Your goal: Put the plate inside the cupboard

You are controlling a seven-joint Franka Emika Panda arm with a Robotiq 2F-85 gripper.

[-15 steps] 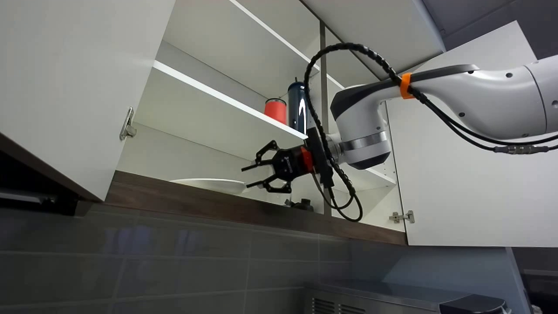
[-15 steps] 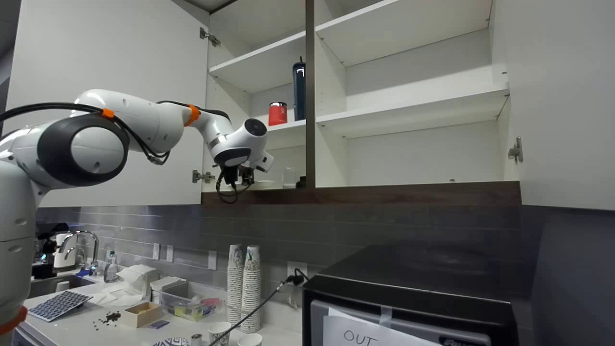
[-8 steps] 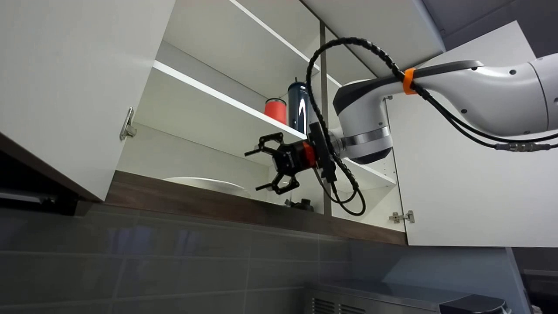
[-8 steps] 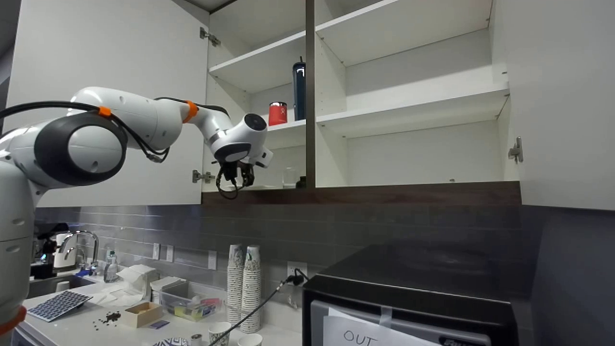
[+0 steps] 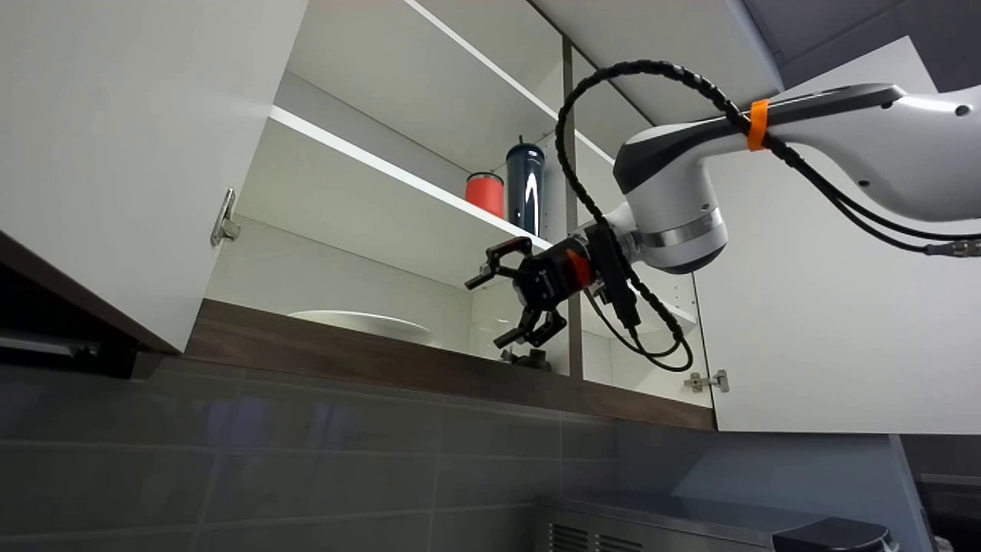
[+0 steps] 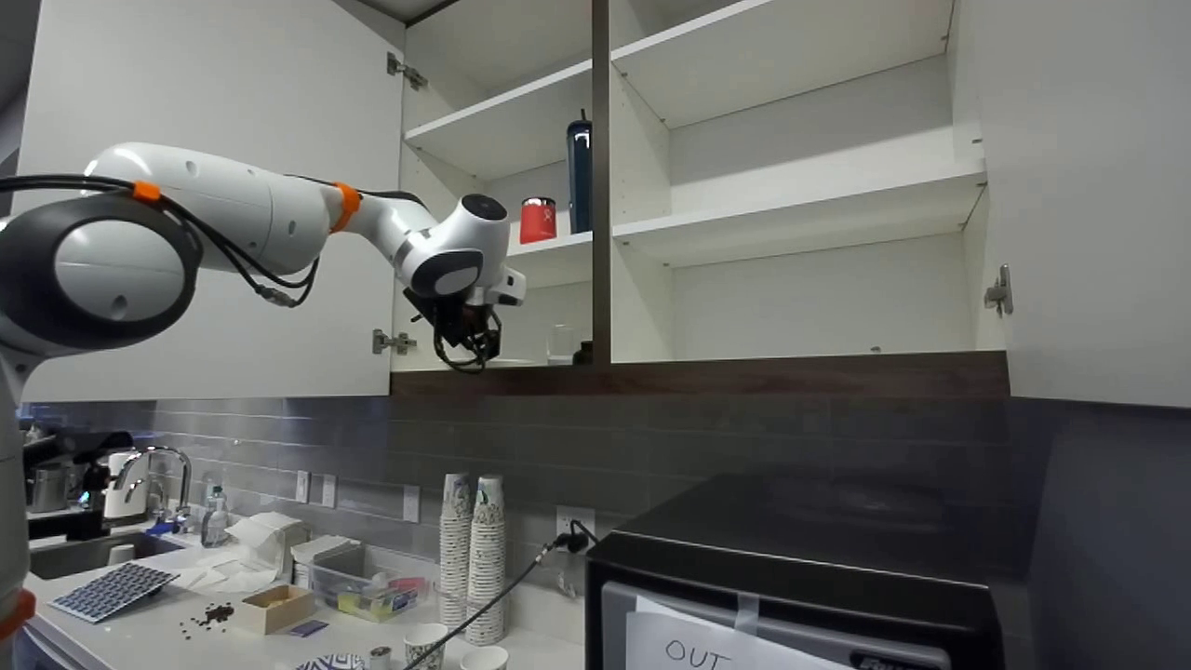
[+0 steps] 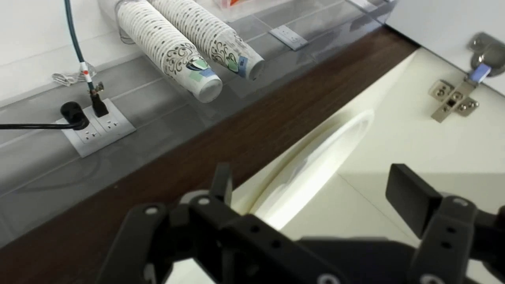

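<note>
The white plate [image 5: 368,325] lies on the bottom board of the cupboard [image 5: 322,270], behind its wood-brown lower edge. Only part of its rim shows above that edge in an exterior view, and just a thin sliver of the plate [image 6: 514,361] appears past the arm. Seen from the wrist, the plate [image 7: 311,173] spreads out beyond the jaws, its near end hidden by a finger. My gripper [image 5: 484,313] stands open at the cupboard's front, apart from the plate, with nothing between its fingertips [image 7: 412,197].
A red cup [image 5: 484,195] and a dark bottle [image 5: 524,188] stand on the shelf above, near the divider [image 6: 600,186]. A clear glass [image 6: 561,342] and a small dark object [image 5: 530,359] are at the bottom by the divider. Both doors stand wide. Cup stacks [image 6: 472,558] are below.
The jaws have spread wider and let go of the plate's rim. My gripper has drawn back from the plate, out and toward the divider side. The plate has shifted slightly and now stays put.
</note>
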